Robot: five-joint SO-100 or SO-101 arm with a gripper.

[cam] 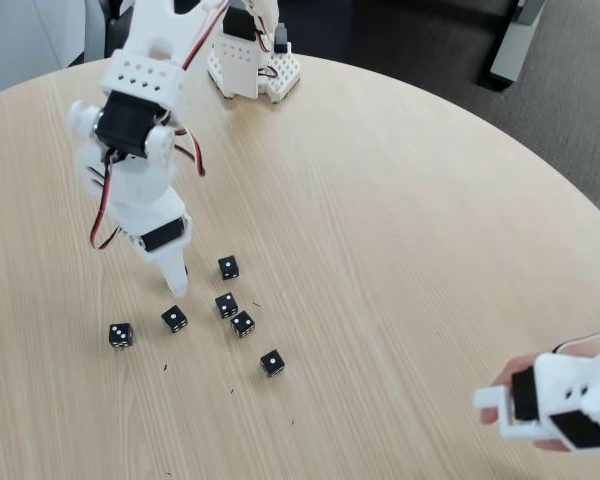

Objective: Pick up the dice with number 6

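The white arm's jaws (176, 282) point down at the round pale wooden desk (400, 220), apparently pressed together and empty, poised just above the scattered small black dice. Pips are too small to confirm the six; likeliest the die mostly hidden behind the jaws.

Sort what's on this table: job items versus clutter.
Job: gripper; die mostly hidden behind its jaws, probably the six, though too small to confirm.
Lying about: six other black dice; white handheld device in a hand, lower right.
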